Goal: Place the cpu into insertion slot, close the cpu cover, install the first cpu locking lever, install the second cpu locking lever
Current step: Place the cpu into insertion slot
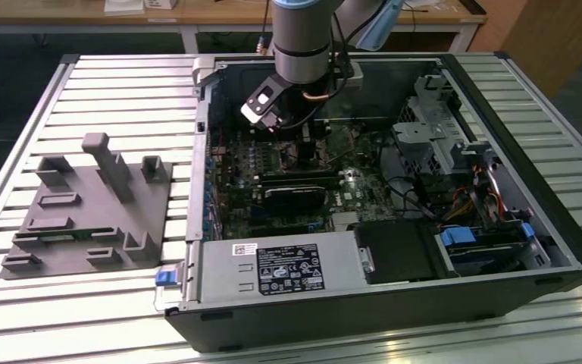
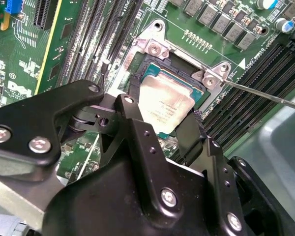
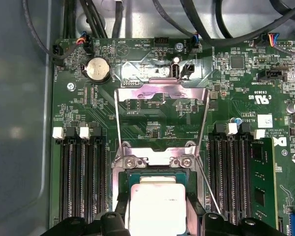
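Note:
My gripper (image 2: 162,123) hangs low over the insertion slot (image 2: 163,61), with its black fingers (image 2: 189,132) on two opposite sides of the cpu (image 2: 164,101). The silvery-grey cpu (image 3: 157,204) lies in or just above the slot (image 3: 121,183), held between the fingers. I cannot tell whether it is fully seated. The cpu cover (image 3: 162,87) is swung open and stands away from the slot. Thin wire locking levers (image 3: 117,128) are released on both sides, and one (image 2: 265,92) sticks out past the slot. In the exterior view the gripper (image 1: 306,140) is inside the case over the board.
The open computer case (image 1: 493,189) lies on a slatted table. Long black memory slots (image 3: 81,182) flank the socket on both sides. A black card (image 1: 296,189) and a power supply (image 1: 281,269) sit nearer the front. A grey fixture (image 1: 89,205) stands at the exterior view's left.

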